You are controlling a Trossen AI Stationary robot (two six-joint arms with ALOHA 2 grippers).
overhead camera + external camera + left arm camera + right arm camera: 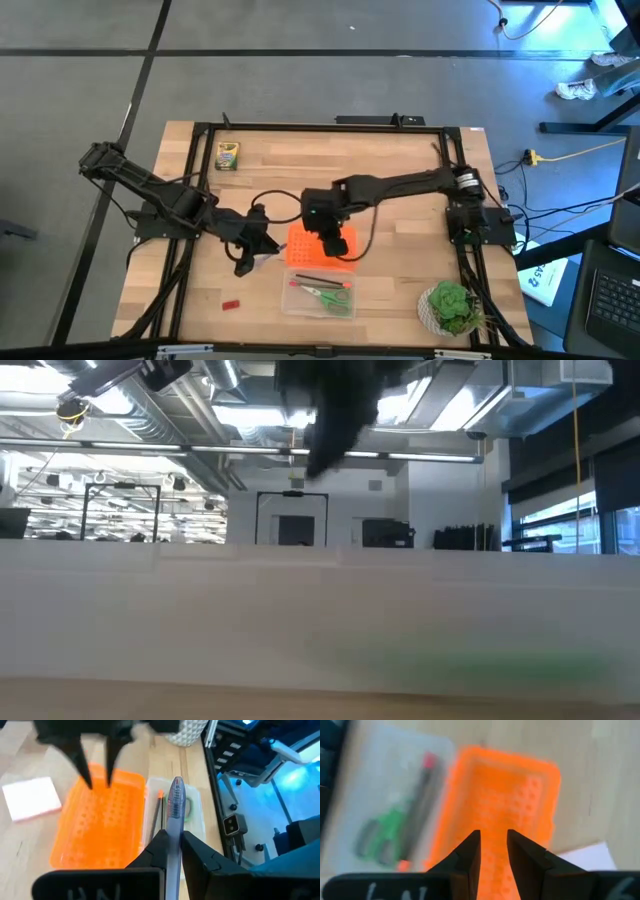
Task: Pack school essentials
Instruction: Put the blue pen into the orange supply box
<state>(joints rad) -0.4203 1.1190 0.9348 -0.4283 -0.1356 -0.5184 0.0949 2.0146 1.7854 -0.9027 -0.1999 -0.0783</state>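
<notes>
Left pincer (172, 842) clamped on a purple pen (175, 820) beside the orange lid (322, 246), right pincer (493, 847) slightly parted above that lid, green-handled scissors (328, 294) lay in the clear box (293, 303) on the table (400, 240).

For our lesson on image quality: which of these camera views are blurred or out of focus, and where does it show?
Low view: the near foreground is a pale smear with a green blur, while the room behind is sharper. Right wrist view: the orange lid and green-handled scissors are soft. Left wrist view: the dark fingers of the right claw are blurred. High view: sharp.
</notes>
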